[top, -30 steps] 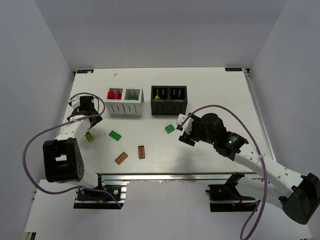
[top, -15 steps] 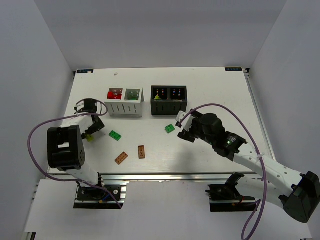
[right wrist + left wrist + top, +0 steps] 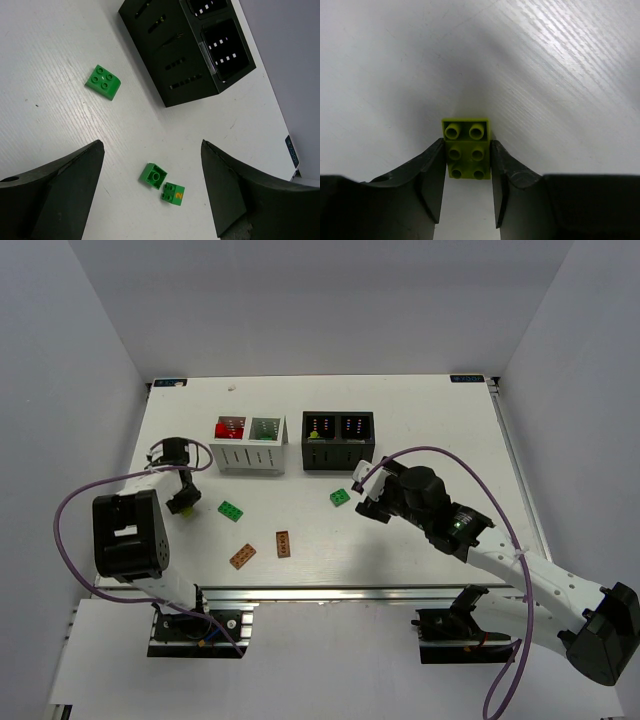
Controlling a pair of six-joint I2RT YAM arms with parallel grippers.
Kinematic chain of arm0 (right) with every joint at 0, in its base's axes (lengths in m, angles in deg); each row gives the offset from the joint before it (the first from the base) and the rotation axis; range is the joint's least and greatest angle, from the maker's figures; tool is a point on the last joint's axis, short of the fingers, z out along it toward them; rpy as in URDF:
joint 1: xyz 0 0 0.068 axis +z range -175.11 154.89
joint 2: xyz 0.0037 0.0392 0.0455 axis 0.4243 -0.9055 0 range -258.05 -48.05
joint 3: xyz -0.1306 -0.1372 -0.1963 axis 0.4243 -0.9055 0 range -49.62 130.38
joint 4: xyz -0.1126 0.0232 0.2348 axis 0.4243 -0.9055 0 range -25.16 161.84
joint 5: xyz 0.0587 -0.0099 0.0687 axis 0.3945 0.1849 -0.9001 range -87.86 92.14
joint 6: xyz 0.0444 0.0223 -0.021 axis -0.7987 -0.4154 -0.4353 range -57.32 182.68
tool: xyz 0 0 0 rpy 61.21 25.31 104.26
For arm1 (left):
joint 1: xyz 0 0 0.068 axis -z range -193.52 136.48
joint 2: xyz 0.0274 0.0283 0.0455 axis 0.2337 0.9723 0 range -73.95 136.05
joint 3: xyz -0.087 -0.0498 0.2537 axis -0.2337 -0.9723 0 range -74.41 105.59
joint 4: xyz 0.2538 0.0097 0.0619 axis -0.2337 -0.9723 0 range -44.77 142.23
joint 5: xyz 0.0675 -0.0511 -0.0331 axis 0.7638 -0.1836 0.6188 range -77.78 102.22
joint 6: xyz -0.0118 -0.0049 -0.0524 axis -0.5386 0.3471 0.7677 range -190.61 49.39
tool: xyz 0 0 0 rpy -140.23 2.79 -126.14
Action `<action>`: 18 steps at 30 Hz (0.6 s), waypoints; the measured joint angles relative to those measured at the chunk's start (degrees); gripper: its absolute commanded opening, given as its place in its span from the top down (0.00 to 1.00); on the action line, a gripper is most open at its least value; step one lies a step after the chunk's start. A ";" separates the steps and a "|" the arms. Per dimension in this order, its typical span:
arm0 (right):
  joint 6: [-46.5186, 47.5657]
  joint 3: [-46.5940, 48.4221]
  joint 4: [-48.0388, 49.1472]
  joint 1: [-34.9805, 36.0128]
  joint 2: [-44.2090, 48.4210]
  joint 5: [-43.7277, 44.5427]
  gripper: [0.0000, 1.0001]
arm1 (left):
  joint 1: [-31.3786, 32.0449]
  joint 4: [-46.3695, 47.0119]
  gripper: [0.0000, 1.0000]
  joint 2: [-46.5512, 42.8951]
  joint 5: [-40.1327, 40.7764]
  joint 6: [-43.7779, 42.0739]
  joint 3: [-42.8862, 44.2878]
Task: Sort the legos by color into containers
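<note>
A yellow-green lego (image 3: 466, 148) lies on the white table at the left, and my left gripper (image 3: 467, 150) is shut on it, with a finger pressed against each side. Over at the right, my right gripper (image 3: 152, 147) hangs open above two small green legos: one upturned (image 3: 155, 176), one marked with a "2" (image 3: 173, 192). Another green lego (image 3: 104, 82) lies beyond them, near the black container (image 3: 185, 50). The top view shows a green lego (image 3: 232, 510) and two brown-orange ones (image 3: 242, 556) (image 3: 283, 543) lying mid-table. The white container (image 3: 250, 443) holds red and green pieces.
The black container (image 3: 338, 440) stands beside the white one at the back of the table, with a yellow-green piece in its left compartment. Purple cables loop from both arms. The table's front rail (image 3: 330, 592) runs a little in front of the brown-orange bricks.
My left gripper has come down over the yellow-green lego and closed from wide open onto it. The right gripper has stayed in place, open.
</note>
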 measured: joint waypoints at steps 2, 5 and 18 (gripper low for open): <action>0.00 0.00 0.20 0.00 0.00 0.04 0.17 | -0.09 0.07 0.79 -0.37 -1.49 -0.04 0.00; -0.02 0.00 0.28 0.00 -0.09 0.17 0.19 | -0.11 0.35 0.84 -2.16 -5.40 0.04 -0.22; -1.62 -2.10 5.90 -0.72 5.53 3.15 0.90 | 4.35 13.60 1.00 -28.11 -32.20 -1.07 -7.45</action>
